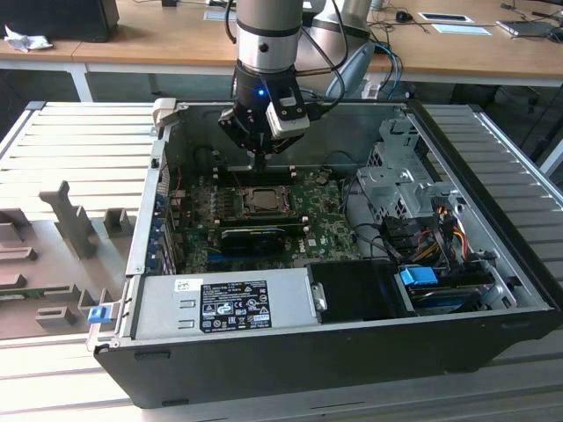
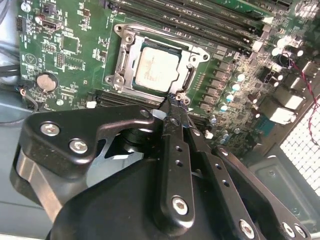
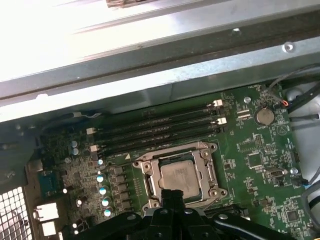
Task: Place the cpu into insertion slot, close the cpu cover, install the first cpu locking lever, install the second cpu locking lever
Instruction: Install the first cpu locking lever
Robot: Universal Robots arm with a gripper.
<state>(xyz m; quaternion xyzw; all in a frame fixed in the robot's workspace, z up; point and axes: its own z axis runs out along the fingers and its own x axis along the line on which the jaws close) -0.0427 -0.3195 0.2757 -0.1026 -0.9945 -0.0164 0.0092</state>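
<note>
Gripper [image 1: 257,163] is hanging in the upper middle of the exterior view, reaching down into the open computer case [image 1: 352,352]. Both wrist views show its black fingers [image 2: 172,145] drawn together at the tips. I can't make out anything thin pinched between them. The tips hover above the board near the insertion slot [image 2: 116,80], which has long black memory slots [image 3: 160,127] on both sides.

The cpu [image 2: 156,70] is already seated flat in the slot, silvery top facing up. In the exterior view it's a bit above centre [image 1: 261,200], just below the gripper. The cpu cover [image 2: 129,50] looks to be lying down around it, with the chip showing through the square cut-out. Can't really tell how the locking levers stand.

The round coin battery [image 3: 263,116] on the green motherboard [image 1: 325,229] is well apart from the socket.
</note>
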